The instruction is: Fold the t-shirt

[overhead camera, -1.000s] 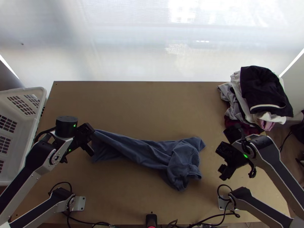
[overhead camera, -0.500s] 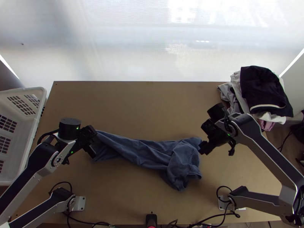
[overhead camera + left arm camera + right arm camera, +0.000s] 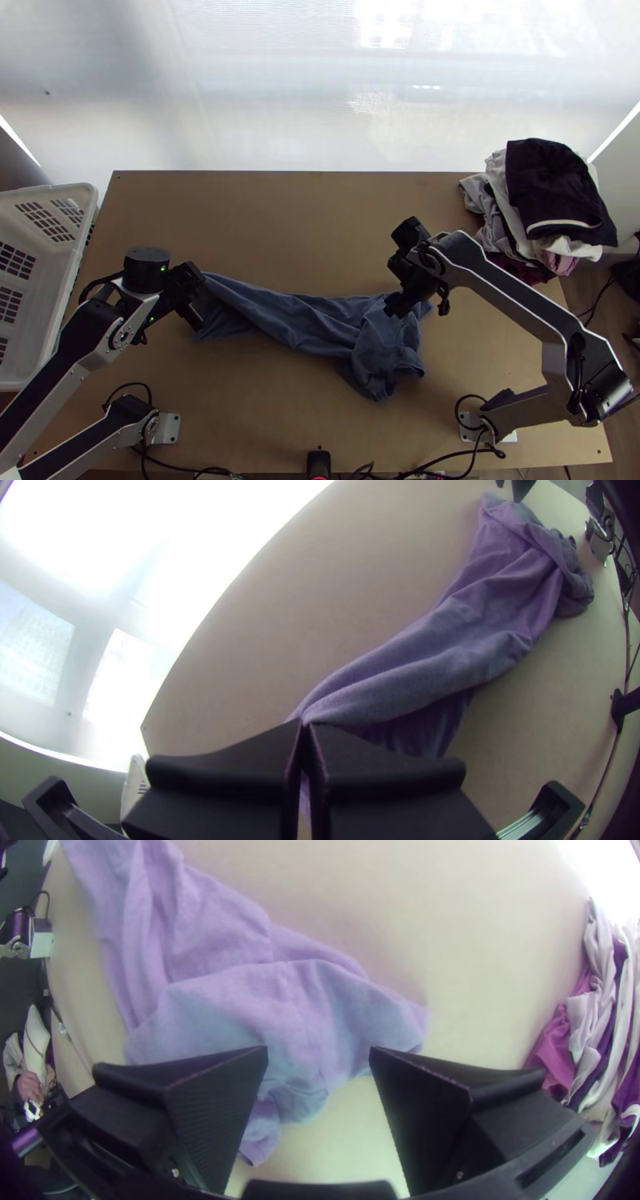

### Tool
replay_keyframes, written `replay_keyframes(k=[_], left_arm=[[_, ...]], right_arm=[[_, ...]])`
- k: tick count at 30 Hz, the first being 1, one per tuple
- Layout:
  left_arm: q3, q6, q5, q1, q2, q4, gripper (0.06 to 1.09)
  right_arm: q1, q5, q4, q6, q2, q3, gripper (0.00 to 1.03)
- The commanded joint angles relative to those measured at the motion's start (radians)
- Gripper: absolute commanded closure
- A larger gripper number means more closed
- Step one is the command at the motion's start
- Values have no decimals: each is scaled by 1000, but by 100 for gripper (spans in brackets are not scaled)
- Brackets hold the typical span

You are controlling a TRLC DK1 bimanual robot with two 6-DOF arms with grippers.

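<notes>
One blue t-shirt (image 3: 312, 320) lies lengthwise across the near half of the worktop (image 3: 304, 216), unfolded, drawn into a long, wrinkled form that is bunched at its right end. My left hand (image 3: 194, 320) is at the cloth's left end, at the left part of the worktop. In the left wrist view, my left hand (image 3: 305, 727) is closed on a gathered edge of the t-shirt: the two black fingers meet, the cloth narrows to their tips, and creases fan out from this pinch along the length of the garment. A darker, lower layer of the same cloth spreads beside the fingers, on the side toward the near edge of the worktop. My right hand (image 3: 396, 310) is above the far part of the bunched right end. In the right wrist view, my right hand (image 3: 319, 1050) is open, its flat fingers wide apart, with rumpled cloth visible between and beyond them; a blunt corner of the garment lies near one finger. I cannot tell whether either of these fingers touches the fabric. Surroundings: a white basket (image 3: 60, 192) with slotted walls stands just beside the left edge of the worktop; a pile of clothes (image 3: 552, 192), with a black, white-trimmed garment on top and grey, white, pink and dark red ones beneath, lies at the far right corner, well apart from the t-shirt; a small black device (image 3: 318, 462) sits at the middle of the near edge.
</notes>
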Motion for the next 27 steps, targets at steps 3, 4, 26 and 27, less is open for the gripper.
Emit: replay_keyframes(k=[3,4,26,27], left_arm=[[2,7,-1,13,3,7,105],[0,7,-1,13,5,7,105],[69,79,38,236,48,50,105],[77,84,39,249,49,47,105]], right_arm=[[25,-5,18,7,32,-80,31],[25,-7,18,4,28,-91,33],[-147,-129,-298,-203,-325,78,100],[-147,-137,-341,-215,-345,96,100]])
